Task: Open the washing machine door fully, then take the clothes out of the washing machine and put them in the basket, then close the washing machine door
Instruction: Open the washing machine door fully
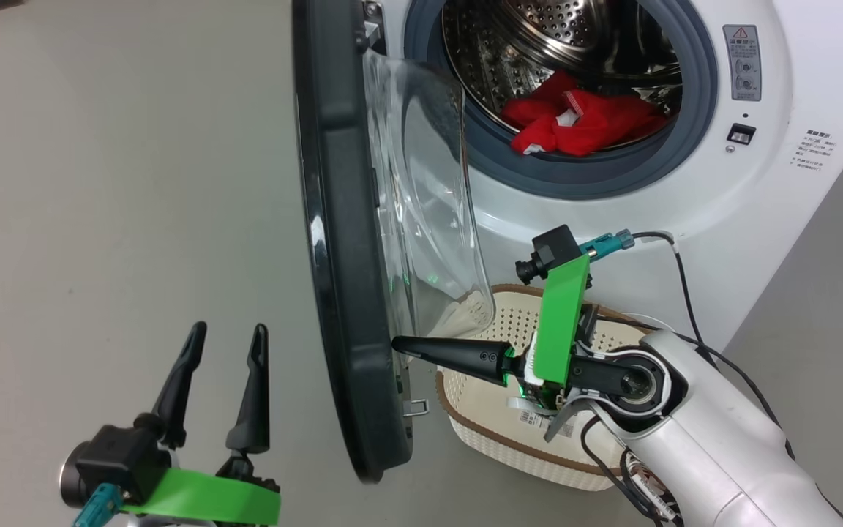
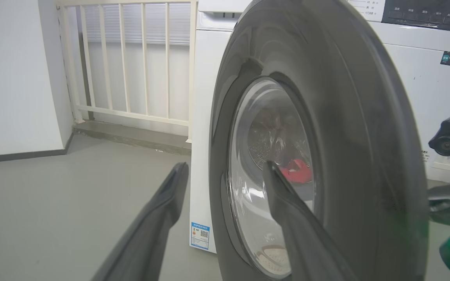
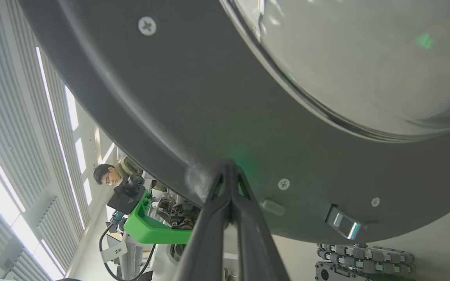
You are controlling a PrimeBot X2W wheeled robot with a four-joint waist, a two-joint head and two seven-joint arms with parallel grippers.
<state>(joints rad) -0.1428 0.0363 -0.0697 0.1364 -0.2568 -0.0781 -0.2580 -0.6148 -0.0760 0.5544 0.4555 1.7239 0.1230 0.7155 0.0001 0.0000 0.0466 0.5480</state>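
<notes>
The door (image 1: pixel 341 241) looks hard and heavy; push its rim (image 3: pixel 225 117), not the glass (image 1: pixel 429 205). The right gripper (image 1: pixel 397 342), shut tight, touches that rim; the left gripper (image 1: pixel 229 328) gapes, empty.

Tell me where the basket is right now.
In the head view the basket sits on the floor right of centre, in front of the washing machine, just right of the open door and partly covered by the right gripper.

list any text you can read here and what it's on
"2米": white tag, right wrist view.
Too small or blurred to read: warning sticker and blue label on the washing machine; paper label in the basket.
</notes>
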